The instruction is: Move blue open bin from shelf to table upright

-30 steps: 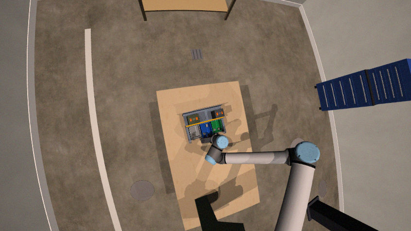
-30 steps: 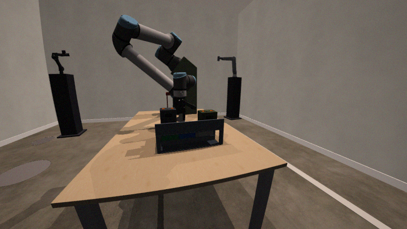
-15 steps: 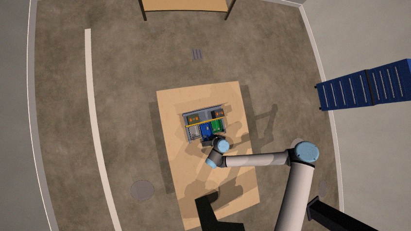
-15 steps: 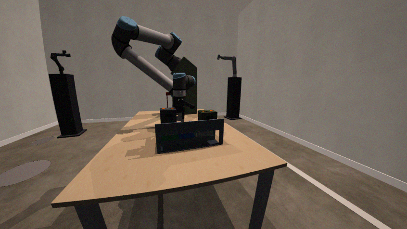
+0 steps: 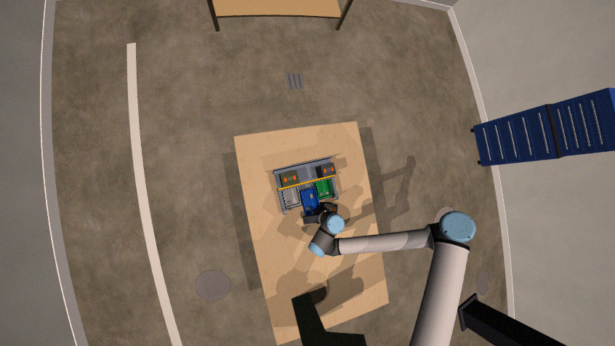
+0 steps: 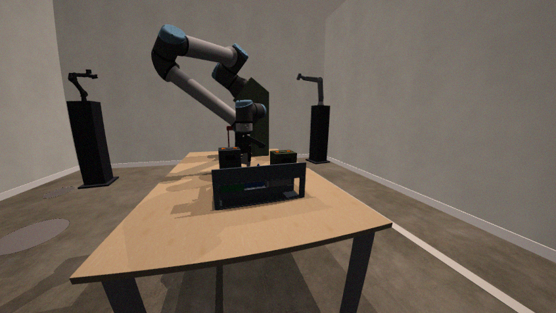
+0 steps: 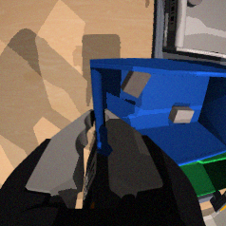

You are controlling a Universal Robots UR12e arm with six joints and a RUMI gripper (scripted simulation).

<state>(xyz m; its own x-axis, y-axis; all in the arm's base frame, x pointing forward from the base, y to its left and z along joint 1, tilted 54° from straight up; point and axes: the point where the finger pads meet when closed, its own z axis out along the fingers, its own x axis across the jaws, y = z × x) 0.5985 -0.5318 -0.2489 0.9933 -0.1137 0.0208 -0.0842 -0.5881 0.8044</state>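
Beside the green bin (image 5: 324,188) (image 7: 204,180), the bin (image 5: 309,198) (image 7: 163,119) is plain blue. On the green bin's other sides, the rail (image 5: 306,182) is yellow and the claw (image 7: 99,110) is grey and black. The table (image 5: 301,146) (image 6: 232,237) is pale tan, faintly mottled.

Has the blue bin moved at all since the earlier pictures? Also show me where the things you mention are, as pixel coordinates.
Yes. From above, the blue bin (image 5: 307,198) (image 6: 254,184) (image 7: 166,138) has slid outward past the green bin (image 5: 323,189) (image 6: 232,187) (image 7: 204,177), towards the shelf's open front.
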